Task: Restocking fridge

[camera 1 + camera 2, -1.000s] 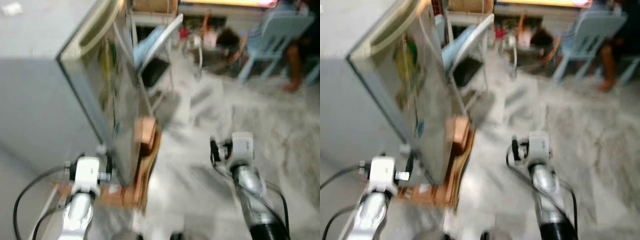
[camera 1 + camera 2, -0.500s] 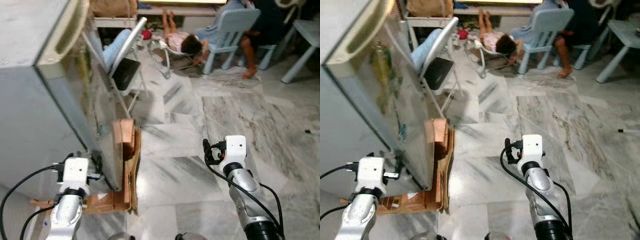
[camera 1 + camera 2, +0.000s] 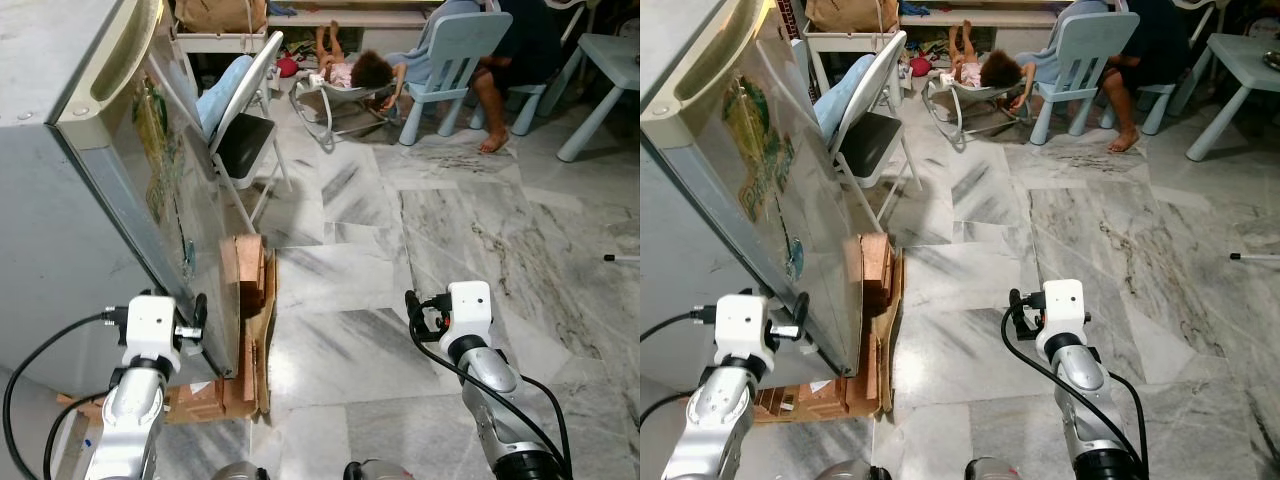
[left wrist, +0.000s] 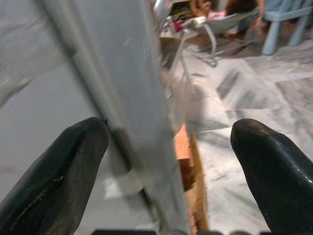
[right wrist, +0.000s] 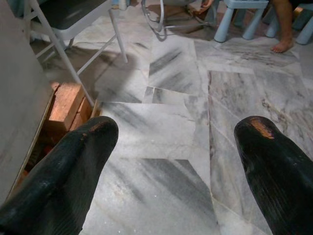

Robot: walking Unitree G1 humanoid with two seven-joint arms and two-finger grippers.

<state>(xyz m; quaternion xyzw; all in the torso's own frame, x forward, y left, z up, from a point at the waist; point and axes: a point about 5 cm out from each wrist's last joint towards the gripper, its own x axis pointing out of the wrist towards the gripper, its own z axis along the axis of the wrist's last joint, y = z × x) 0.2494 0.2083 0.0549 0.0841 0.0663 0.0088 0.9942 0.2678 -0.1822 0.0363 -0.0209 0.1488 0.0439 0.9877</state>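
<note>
fridge first: the tall grey metal fridge (image 3: 90,180) takes up the left side of the frame, its door with the cream handle recess (image 3: 120,60) and colourful stickers (image 3: 755,150) edge-on to the head camera. whether the door is shut or slightly ajar i cannot tell, and nothing of its shelves or contents is visible. the left gripper (image 4: 166,171) sits low at the lower left of the frame, its two black fingers (image 4: 54,171) wide apart and straddling the door's edge, one on each side, likely so it can catch the edge and swing the door. it holds nothing.

just right of the fridge's foot, flattened brown cardboard and reddish bricks (image 3: 250,290) lean against its base, probably as props or packing. behind them, in the upper left centre, stands a white folding chair with a black seat (image 3: 245,130).

further right, the right gripper (image 5: 171,171) hangs over bare grey marble floor tiles (image 3: 450,220), fingers spread and empty; no groceries to stock are in hand.

along the top right, a person lies in a bouncer (image 3: 345,75) and another sits on a pale blue plastic chair (image 3: 455,50).
</note>
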